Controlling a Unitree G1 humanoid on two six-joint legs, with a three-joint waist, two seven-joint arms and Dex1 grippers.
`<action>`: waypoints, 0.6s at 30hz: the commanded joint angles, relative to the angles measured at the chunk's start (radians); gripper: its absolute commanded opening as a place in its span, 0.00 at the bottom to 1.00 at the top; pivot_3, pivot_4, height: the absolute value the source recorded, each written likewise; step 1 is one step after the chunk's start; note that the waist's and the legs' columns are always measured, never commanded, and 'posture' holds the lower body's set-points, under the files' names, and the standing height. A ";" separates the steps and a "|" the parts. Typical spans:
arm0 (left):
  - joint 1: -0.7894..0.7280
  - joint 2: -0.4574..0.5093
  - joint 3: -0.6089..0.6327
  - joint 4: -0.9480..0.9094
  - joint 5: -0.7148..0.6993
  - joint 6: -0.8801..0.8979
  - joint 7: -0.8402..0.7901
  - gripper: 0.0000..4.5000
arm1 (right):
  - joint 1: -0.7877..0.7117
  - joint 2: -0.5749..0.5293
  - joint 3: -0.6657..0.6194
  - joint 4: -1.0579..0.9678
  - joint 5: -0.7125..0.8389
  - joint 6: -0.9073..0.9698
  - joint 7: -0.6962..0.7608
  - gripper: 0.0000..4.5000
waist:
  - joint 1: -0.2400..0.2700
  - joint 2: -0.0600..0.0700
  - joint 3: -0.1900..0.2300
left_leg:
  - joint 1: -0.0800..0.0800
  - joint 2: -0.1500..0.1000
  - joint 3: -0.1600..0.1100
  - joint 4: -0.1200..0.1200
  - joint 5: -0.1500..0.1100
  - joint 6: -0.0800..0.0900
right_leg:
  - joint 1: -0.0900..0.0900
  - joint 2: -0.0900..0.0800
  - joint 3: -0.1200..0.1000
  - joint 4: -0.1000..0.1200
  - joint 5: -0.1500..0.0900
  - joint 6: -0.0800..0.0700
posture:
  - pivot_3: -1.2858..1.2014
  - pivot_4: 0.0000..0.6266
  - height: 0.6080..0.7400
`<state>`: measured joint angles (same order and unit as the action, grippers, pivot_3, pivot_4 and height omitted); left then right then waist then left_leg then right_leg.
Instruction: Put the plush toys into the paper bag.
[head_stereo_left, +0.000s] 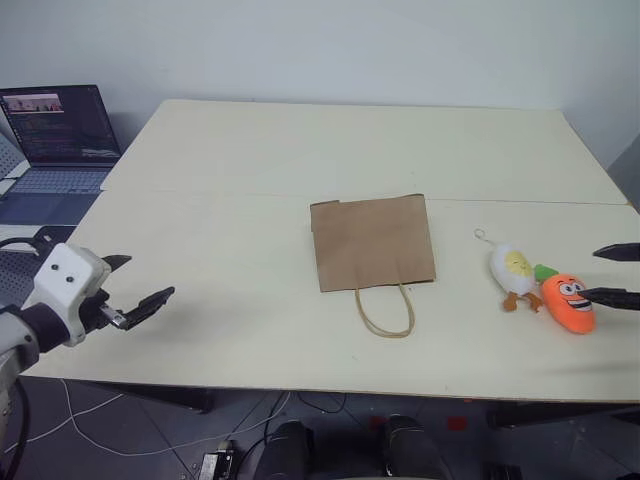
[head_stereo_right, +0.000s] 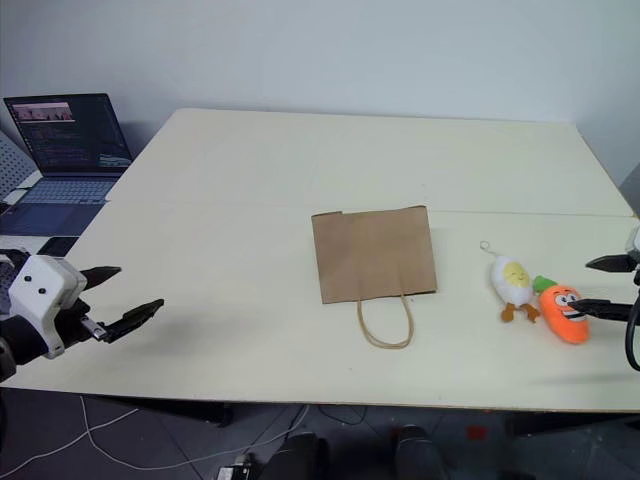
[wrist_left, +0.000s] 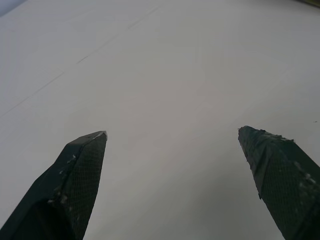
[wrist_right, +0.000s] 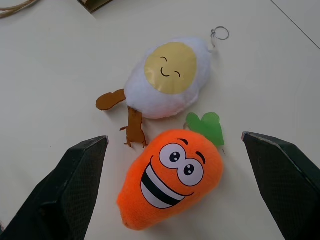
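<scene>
The brown paper bag (head_stereo_left: 372, 242) lies flat in the middle of the table, its cord handles (head_stereo_left: 385, 312) pointing toward me. To its right lie the plush toys side by side: the white egg (head_stereo_left: 514, 270) and the orange carrot (head_stereo_left: 568, 302). My right gripper (head_stereo_left: 595, 273) hovers open just right of the carrot. In the right wrist view its fingers (wrist_right: 75, 185) straddle the carrot (wrist_right: 172, 180), with the egg (wrist_right: 170, 75) beyond. Far from the bag, at the table's near left corner, my left gripper (head_stereo_left: 148, 277) hangs open and empty over bare tabletop (wrist_left: 165, 65).
An open laptop (head_stereo_left: 60, 130) sits on a lower desk beyond the table's left edge. The pale table (head_stereo_left: 250, 170) has a seam across its middle. Cables lie on the floor under the near edge.
</scene>
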<state>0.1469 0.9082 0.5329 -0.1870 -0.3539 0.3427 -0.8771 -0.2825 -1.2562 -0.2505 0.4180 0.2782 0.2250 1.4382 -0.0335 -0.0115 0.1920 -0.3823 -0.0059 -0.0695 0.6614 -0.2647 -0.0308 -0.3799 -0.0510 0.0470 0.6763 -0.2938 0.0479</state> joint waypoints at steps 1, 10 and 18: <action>-0.016 0.022 0.000 0.003 0.009 -0.031 -0.017 1.00 | 0.011 -0.024 -0.043 -0.032 0.017 -0.001 0.001 1.00 | -0.001 0.000 0.000 | 0.000 0.000 0.000 0.000 0.000 0.000 | 0.000 0.000 0.000 0.000 0.000 0.000 | 0.52 0.24 1.00; -0.035 0.022 -0.008 0.006 0.003 -0.006 -0.020 1.00 | 0.045 -0.023 -0.071 -0.014 0.020 -0.027 -0.004 1.00 | 0.000 0.000 0.000 | 0.000 0.000 0.000 0.000 0.000 0.000 | 0.000 0.000 0.000 0.000 0.000 0.000 | 0.52 0.24 1.00; -0.054 0.010 -0.006 0.003 -0.017 0.006 -0.029 1.00 | 0.047 -0.019 -0.075 0.019 0.016 -0.062 -0.003 1.00 | 0.000 0.000 0.000 | 0.000 0.000 0.000 0.000 0.000 0.000 | 0.000 0.000 0.000 0.000 0.000 0.000 | 0.52 0.24 1.00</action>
<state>0.1033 0.9151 0.5143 -0.1723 -0.3551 0.3540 -0.8995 -0.2324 -1.2560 -0.2929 0.4374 0.2893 0.1800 1.4347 -0.0336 -0.0115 0.1920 -0.3822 -0.0058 -0.0694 0.6614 -0.2647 -0.0307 -0.3798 -0.0509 0.0470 0.6764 -0.2939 0.0480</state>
